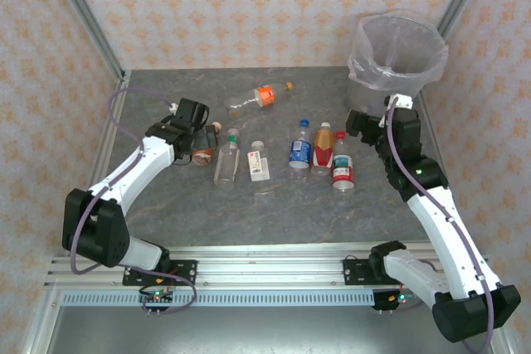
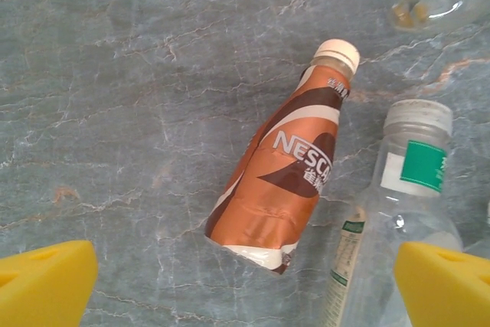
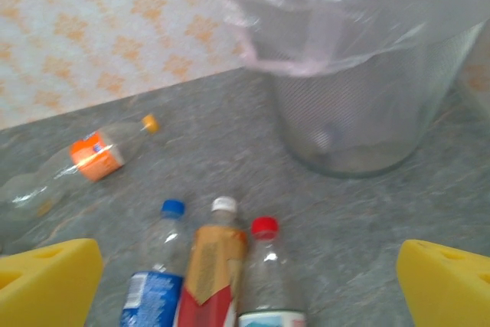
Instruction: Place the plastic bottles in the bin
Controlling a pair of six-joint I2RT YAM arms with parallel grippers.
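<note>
left pincer point(image 2: 245, 289) and right pincer point(image 3: 249, 289) gape wide, empty; brown bottle point(image 2: 279, 181) reads "nesc".

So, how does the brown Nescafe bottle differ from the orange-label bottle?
The Nescafe bottle is wrapped whole in a brown sleeve; the orange-label bottle is clear with one narrow band. The Nescafe bottle has a cream cap, the orange-label bottle an orange one. Both lie on their sides.

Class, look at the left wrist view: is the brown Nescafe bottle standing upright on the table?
No, the brown Nescafe bottle lies flat on its side on the grey table, its cream cap pointing away.
</note>
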